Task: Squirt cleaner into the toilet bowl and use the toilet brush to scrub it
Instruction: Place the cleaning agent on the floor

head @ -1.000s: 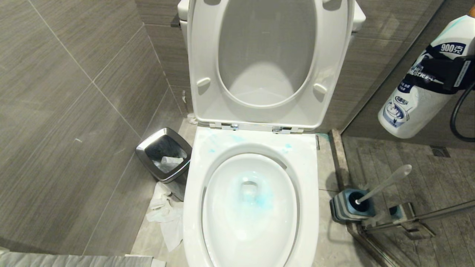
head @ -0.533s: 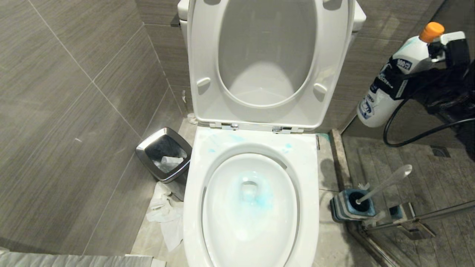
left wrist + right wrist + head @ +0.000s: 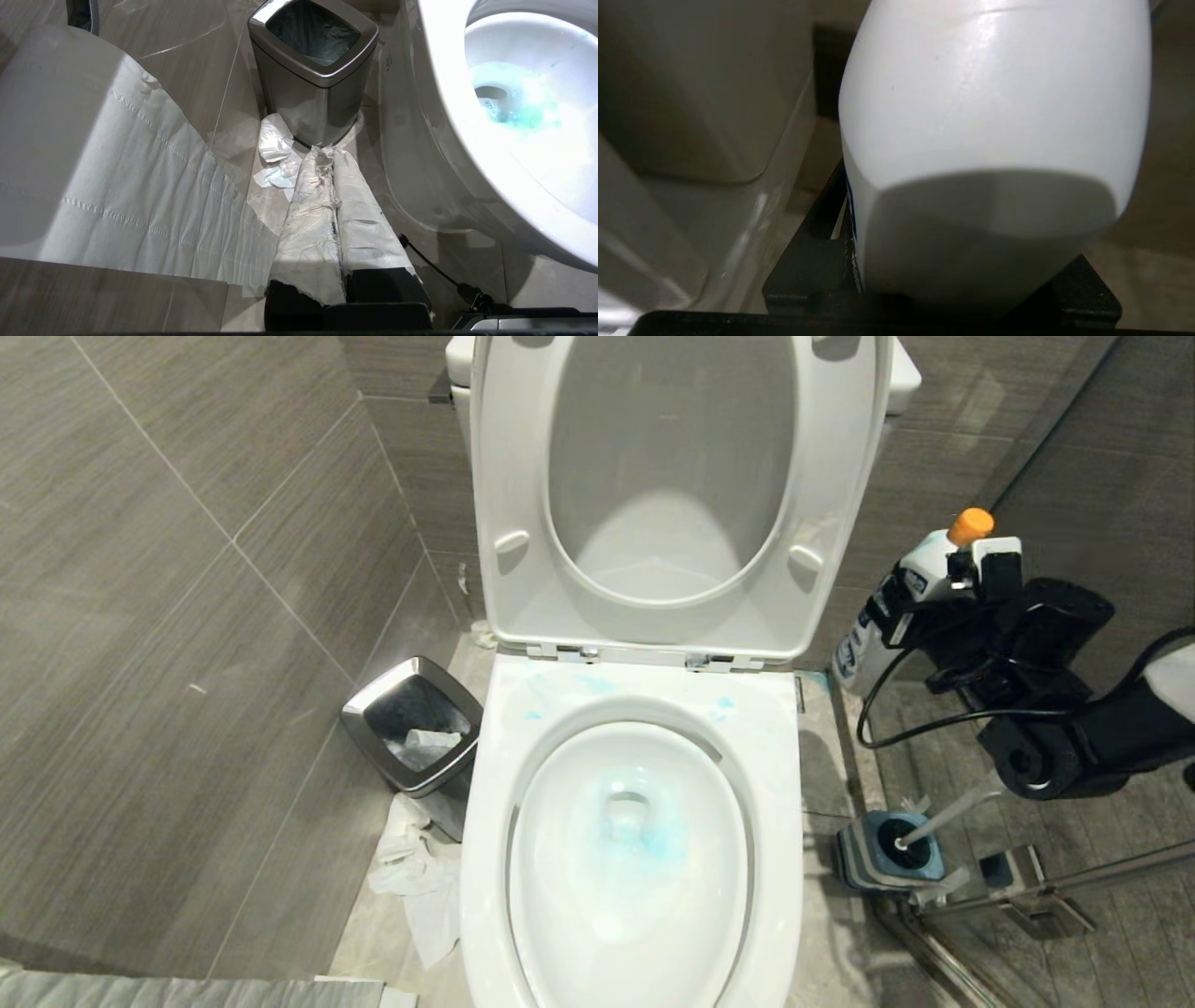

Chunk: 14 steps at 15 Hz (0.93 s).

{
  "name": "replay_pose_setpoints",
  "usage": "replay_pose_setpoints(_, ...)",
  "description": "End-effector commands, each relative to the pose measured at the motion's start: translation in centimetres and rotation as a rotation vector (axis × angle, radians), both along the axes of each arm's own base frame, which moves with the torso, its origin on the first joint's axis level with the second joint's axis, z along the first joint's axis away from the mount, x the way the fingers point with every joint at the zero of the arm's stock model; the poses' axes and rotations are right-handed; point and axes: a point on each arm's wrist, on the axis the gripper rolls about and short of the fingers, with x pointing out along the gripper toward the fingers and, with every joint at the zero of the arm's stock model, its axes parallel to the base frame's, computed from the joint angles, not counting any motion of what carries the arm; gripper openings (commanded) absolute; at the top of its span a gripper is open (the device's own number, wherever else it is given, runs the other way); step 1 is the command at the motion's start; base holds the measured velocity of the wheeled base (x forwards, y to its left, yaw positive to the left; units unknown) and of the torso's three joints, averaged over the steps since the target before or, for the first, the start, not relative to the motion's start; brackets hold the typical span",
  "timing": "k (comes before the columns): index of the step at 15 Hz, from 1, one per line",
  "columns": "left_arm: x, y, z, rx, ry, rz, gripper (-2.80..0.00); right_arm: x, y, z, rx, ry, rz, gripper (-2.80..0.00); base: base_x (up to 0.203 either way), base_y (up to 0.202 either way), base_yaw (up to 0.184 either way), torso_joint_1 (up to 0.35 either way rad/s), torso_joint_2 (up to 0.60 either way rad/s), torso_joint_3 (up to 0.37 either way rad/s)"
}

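The white toilet bowl [image 3: 495,859] stands open, seat and lid raised. Turquoise cleaner [image 3: 656,837] tints the water around the drain, and pale smears mark the rear rim. My right gripper [image 3: 904,616] is shut on a white cleaner bottle [image 3: 924,567] with a blue label and an orange cap, held cap-up low at the toilet's right. The toilet brush [image 3: 941,817] leans in its blue-and-grey holder [image 3: 864,859]; my right arm hides the handle's top. My left gripper [image 3: 332,158], its fingers wrapped in white paper, is shut and hangs beside the bowl [image 3: 444,121].
A square steel bin [image 3: 411,723] stands at the toilet's left with crumpled tissue [image 3: 415,877] on the floor in front of it. A big toilet-paper roll [image 3: 70,140] hangs close to my left gripper. A metal door rail [image 3: 1055,887] and glass panel sit at the right.
My right arm has swung down from the upper right with the bottle. The bottle has stayed cap-up and now sits low by the toilet's right side, above the brush holder.
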Motion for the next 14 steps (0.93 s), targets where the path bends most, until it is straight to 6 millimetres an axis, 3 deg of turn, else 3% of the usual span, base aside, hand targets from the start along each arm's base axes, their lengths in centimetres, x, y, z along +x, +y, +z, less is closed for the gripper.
replay_pose_setpoints(1,0.0,0.0,0.0,0.000,0.003,0.001,-2.80,1.9,0.4,-2.9,0.010,0.043,0.013,-2.80,0.000,0.000,0.000,0.000,0.00,0.000)
replay_pose_setpoints(4,0.0,0.0,0.0,0.000,0.003,0.001,-2.80,3.4,0.5,-4.0,0.023,0.043,0.027,-2.80,0.000,0.000,0.000,0.000,0.00,0.000)
replay_pose_setpoints(14,0.0,0.0,0.0,0.001,0.003,0.001,-2.80,5.0,0.7,-7.8,0.017,0.106,0.052,-2.80,0.000,0.000,0.000,0.000,0.00,0.000)
